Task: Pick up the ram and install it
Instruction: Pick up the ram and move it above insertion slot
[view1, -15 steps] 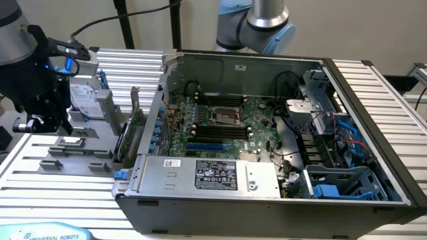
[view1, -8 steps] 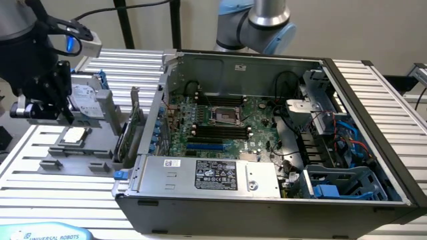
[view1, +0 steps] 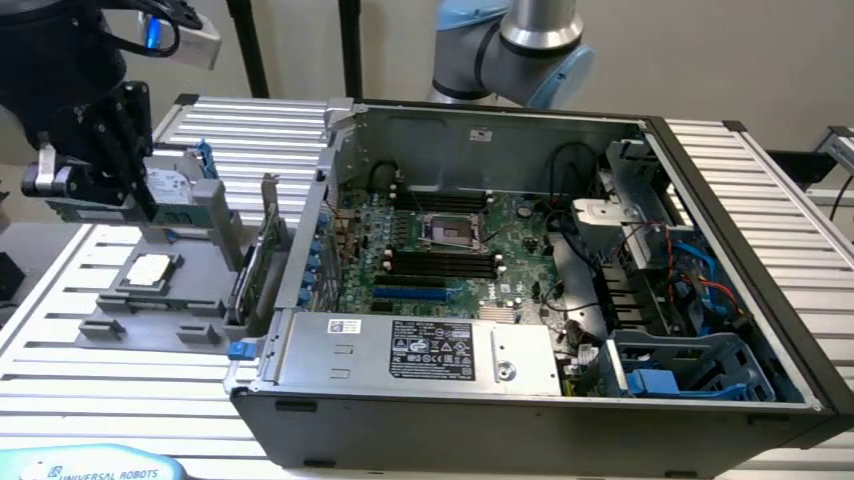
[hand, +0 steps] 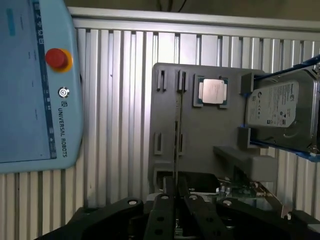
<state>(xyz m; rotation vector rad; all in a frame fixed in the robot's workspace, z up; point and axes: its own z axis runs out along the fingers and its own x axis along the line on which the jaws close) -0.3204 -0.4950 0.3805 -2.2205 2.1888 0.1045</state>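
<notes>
The ram (hand: 176, 130) appears in the wrist view as a thin dark stick seen edge-on, running out from between my fingers. My gripper (hand: 175, 200) is shut on it. In the exterior view the black gripper (view1: 87, 195) hangs at the exterior view's left, raised above the grey holder tray (view1: 147, 320). It is well clear of the open computer case (view1: 534, 400). The black memory slots (view1: 441, 265) lie on the motherboard beside the bare processor socket (view1: 447, 230).
The holder tray (hand: 200, 130) carries a processor chip (hand: 212, 91) and a hard drive (hand: 280, 107) in a blue frame. An upright green expansion card (view1: 267, 245) stands between tray and case. A blue teach pendant (hand: 35, 85) lies on the slatted table. Cables and drive cages fill the case's right side.
</notes>
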